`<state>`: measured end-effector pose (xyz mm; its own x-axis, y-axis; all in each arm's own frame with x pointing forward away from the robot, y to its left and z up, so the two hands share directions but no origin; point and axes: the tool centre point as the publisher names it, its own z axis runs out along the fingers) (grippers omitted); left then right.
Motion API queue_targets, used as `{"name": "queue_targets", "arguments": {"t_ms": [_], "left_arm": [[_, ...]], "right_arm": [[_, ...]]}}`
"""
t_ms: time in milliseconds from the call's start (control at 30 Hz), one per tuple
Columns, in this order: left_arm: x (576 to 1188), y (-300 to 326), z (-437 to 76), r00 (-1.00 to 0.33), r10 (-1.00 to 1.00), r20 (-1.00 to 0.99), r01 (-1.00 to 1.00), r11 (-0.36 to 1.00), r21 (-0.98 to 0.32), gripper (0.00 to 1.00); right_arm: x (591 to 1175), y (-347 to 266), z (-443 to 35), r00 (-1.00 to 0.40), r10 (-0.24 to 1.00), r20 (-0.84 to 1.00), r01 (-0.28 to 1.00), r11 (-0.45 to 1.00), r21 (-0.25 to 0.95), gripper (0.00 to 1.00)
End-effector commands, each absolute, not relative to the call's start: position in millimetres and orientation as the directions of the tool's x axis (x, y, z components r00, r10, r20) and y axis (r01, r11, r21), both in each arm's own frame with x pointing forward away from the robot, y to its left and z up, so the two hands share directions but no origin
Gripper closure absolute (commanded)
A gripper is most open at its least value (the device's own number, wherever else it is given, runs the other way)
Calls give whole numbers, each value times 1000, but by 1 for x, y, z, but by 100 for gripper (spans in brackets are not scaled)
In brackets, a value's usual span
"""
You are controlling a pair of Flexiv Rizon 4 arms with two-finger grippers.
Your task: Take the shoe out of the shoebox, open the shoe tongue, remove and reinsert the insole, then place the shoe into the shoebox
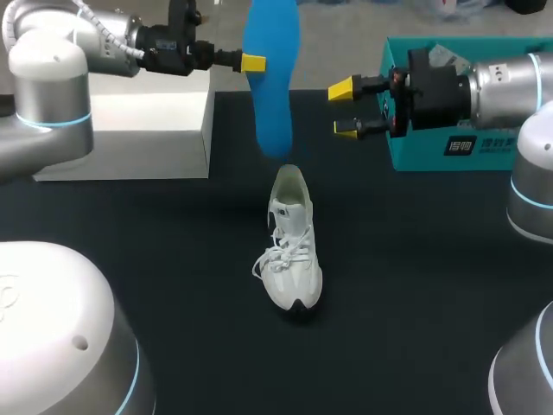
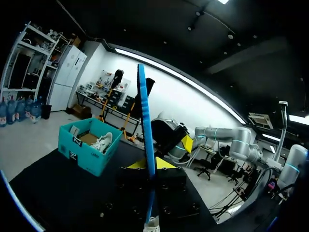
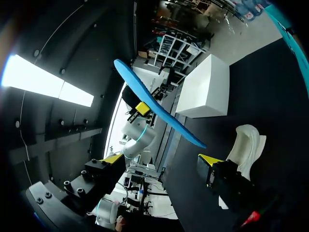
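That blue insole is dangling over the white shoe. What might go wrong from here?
1. The left pincer grips the blue insole only on its upper part, so the long free end could swing or slip and miss the shoe's opening.
2. The white shoe stands unheld on the table. The right pincer is open and away from it, so pushing the insole in may tip or slide the shoe.

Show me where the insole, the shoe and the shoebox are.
insole (image 1: 270,78), head view, middle of its blue face.
shoe (image 1: 290,252), head view, on the laces.
shoebox (image 1: 416,158), head view, teal front wall.
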<state>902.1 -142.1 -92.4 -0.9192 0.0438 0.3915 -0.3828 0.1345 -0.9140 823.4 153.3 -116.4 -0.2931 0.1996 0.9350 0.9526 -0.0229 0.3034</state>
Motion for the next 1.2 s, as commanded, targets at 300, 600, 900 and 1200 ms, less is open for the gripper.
{"name": "queue_targets", "arguments": {"t_ms": [300,600,900,1200], "left_arm": [[906,-131,-95,-935,-75,-348,348,15,-938,100],[905,-130,-80,-917,82,-391,384,-84,-919,100],[905,-130,-80,-917,82,-391,384,-84,-919,100],[916,-128,-65,-395,106,-913,918,7,-396,100]], "right_arm": [[824,155,-117,-293,201,935,953,-24,304,0],[824,155,-117,-293,201,935,953,-24,304,0],[824,155,-117,-293,201,935,953,-24,304,0],[824,155,-117,-293,201,935,953,-24,304,0]]}}
